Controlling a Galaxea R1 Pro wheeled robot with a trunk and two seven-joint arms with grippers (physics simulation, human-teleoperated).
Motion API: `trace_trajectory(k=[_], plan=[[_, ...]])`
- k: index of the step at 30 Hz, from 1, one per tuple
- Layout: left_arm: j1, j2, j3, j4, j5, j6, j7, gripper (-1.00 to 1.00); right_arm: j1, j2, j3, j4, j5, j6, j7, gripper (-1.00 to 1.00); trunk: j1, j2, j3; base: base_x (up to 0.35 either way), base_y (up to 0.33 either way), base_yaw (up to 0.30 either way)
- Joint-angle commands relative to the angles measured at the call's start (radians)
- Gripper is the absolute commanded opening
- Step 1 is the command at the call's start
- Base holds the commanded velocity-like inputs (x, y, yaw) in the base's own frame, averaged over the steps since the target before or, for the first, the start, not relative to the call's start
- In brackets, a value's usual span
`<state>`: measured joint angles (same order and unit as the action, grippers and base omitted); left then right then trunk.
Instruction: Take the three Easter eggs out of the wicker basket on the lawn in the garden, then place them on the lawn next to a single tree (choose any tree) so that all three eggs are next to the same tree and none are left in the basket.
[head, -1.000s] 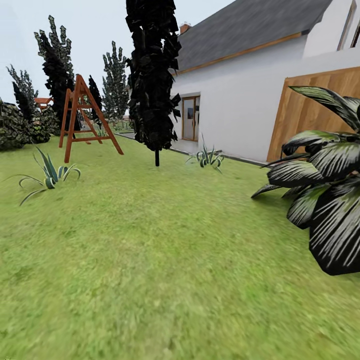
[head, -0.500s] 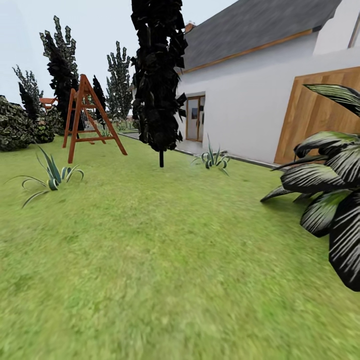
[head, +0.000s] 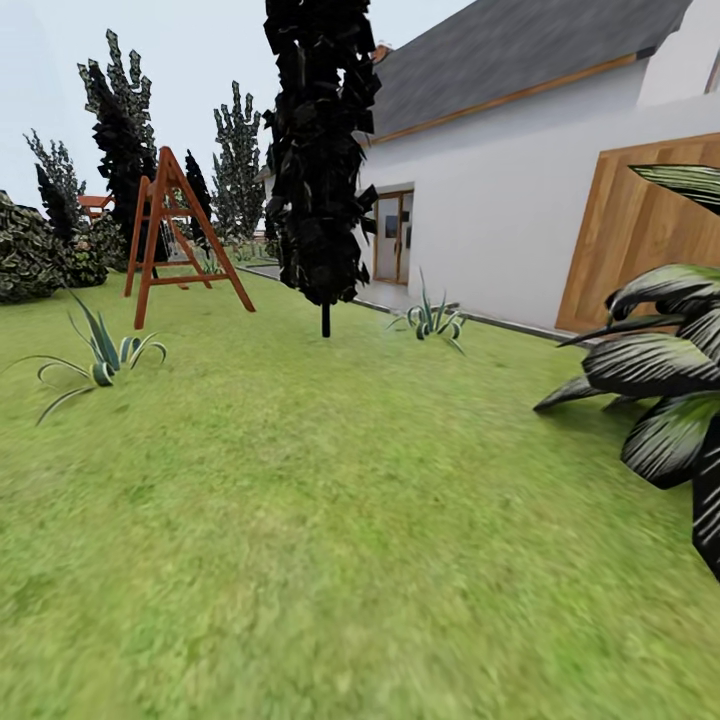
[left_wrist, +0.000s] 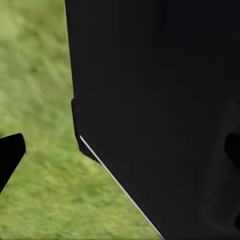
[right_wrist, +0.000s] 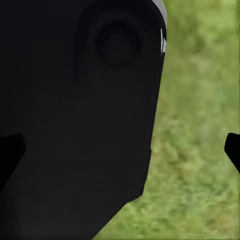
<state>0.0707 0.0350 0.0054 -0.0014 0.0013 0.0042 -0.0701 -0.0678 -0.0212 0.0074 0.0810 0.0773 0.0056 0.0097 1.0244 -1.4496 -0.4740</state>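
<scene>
No brand, label or legible writing appeared on any surface. In the head view the lawn (head: 330, 520) ran as a wide, unobstructed stretch of mottled green grass from the near edge of the picture to the far plantings. The tree (head: 322, 150), with a thin trunk and a dense column of near-black leaves, stood upright at the far side of that stretch, roughly centre. A striped spiky plant (head: 100, 355) sat on the grass at left, apart from the tree, and a second spiky plant (head: 432, 320) lay just right of the trunk base near the path along the house (head: 500, 200). A red-brown wooden swing frame (head: 178, 230) stood behind the left plant, with hedges (head: 30, 250) and further dark trees beyond. Large dark striped leaves (head: 660, 400) closed off the right edge, in front of a wooden panel (head: 640, 230) on the white wall. The grass between the near edge and the tree was open. In the left wrist view a black body occupied most of the picture, with the dark tip of one finger (left_wrist: 10, 155) of the left end effector at the edge over grass; its opening could not be told. In the right wrist view the same held: a black body, a finger (right_wrist: 232, 147) at the margin, grass beyond, opening not determinable.
</scene>
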Motion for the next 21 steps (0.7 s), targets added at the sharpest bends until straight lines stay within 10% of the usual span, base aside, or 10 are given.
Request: trace_trajectory(k=[1,21], plan=[[0.0,0.0,0.001,0.0,0.0,0.0,-0.004,1.0,-0.001,0.0,0.0,0.002,0.008,0.001,0.001,1.0,0.001,0.0,-0.001,0.315,0.147,0.0],[0.0,0.0,0.001,0.0,0.0,0.0,-0.004,1.0,-0.001,0.0,0.0,0.002,0.008,-0.001,0.001,1.0,0.001,0.0,-0.001,0.315,0.144,0.0]])
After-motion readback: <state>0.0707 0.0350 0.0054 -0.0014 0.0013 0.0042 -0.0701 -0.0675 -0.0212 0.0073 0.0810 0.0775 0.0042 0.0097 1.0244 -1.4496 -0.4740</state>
